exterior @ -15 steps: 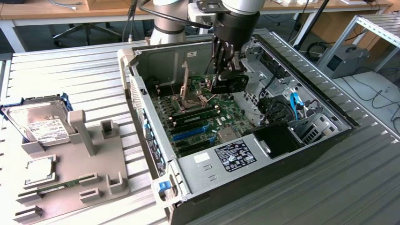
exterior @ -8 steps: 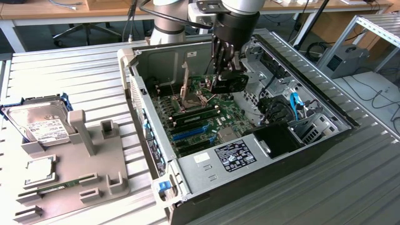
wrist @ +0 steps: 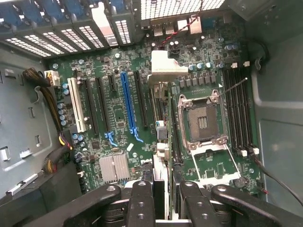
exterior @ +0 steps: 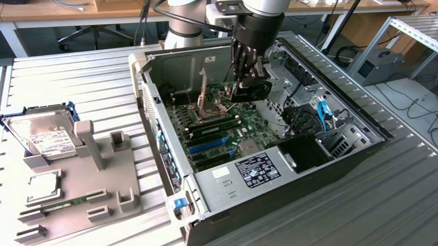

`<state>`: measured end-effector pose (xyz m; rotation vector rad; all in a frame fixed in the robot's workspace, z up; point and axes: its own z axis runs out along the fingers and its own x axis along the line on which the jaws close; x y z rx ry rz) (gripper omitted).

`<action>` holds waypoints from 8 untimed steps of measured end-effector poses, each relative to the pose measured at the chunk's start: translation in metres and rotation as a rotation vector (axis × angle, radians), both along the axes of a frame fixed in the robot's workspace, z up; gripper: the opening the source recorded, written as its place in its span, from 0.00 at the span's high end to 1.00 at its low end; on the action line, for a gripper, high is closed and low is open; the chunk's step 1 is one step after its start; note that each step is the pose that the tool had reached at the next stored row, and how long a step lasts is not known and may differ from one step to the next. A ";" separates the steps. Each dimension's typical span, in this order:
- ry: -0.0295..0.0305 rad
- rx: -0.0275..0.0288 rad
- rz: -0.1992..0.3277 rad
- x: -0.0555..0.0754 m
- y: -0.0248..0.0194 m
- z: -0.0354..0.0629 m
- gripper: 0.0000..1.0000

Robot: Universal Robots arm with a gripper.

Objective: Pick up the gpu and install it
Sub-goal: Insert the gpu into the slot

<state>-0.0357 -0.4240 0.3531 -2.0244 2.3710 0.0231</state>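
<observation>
My gripper [exterior: 245,74] reaches down inside the open computer case [exterior: 356,115] and is shut on the gpu [exterior: 251,92], a dark card hanging over the green motherboard [exterior: 226,130]. In the wrist view the gpu [wrist: 161,142] runs edge-on away from my gripper [wrist: 163,194], with its silvery bracket [wrist: 163,64] at the far end, near the case's rear wall. The card hovers between the long blue slot [wrist: 128,104] and the open CPU socket [wrist: 201,118], apart from the board. Black fingers [wrist: 142,203] press on either side of it.
A grey holder tray [exterior: 82,195] on the exterior view's left carries a silver hard drive [exterior: 44,136], a CPU chip [exterior: 42,187] and a thin memory stick [exterior: 68,202]. Case walls surround the gripper closely. Blue cables [exterior: 321,115] and a black drive bay [exterior: 301,151] sit beside the board.
</observation>
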 end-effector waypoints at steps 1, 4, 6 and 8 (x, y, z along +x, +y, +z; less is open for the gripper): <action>0.0000 0.0000 0.003 0.000 0.0000 0.0000 0.74; 0.0000 0.0000 0.013 0.000 0.0000 -0.0001 0.74; 0.0000 -0.0001 0.021 0.000 0.0000 -0.0003 0.74; 0.0000 -0.0002 0.026 0.000 0.0000 -0.0003 0.74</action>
